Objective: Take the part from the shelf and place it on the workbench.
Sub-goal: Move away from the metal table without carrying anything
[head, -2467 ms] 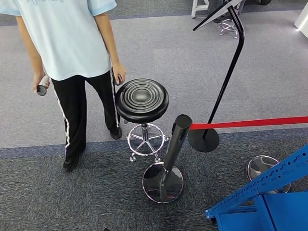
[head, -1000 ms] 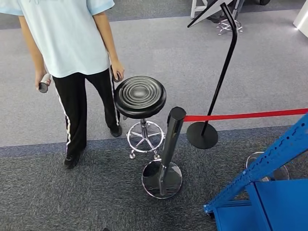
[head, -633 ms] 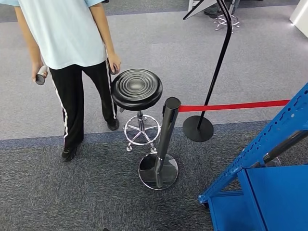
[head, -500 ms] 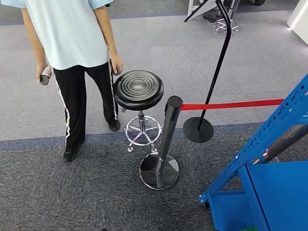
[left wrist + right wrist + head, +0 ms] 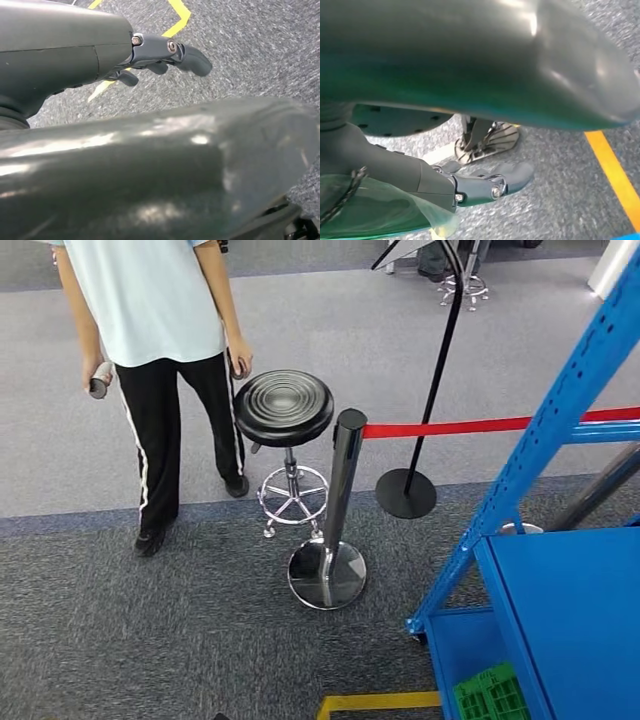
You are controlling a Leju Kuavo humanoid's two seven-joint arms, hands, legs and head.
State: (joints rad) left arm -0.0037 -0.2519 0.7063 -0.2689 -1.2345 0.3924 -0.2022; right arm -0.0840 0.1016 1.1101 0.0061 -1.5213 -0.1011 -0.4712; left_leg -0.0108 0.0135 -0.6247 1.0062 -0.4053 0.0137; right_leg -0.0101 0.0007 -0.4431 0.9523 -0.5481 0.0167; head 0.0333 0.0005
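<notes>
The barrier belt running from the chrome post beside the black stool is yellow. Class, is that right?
Not quite. The belt from the chrome post beside the black stool is red, not yellow, as the head view shows.

Grey carpet floor point(image 5: 113, 640) carries a black stool point(image 5: 284, 408), a chrome barrier post point(image 5: 332, 530), a blue shelf point(image 5: 558, 620) and yellow tape point(image 5: 377, 702).

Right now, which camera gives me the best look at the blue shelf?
The head view: the blue shelf stands at the right, with its slanted perforated post, flat shelf boards and a green crate low down. The left wrist view looks at grey carpet with a yellow line; the right wrist view catches just a blue sliver at its corner, perhaps the shelf.
</notes>
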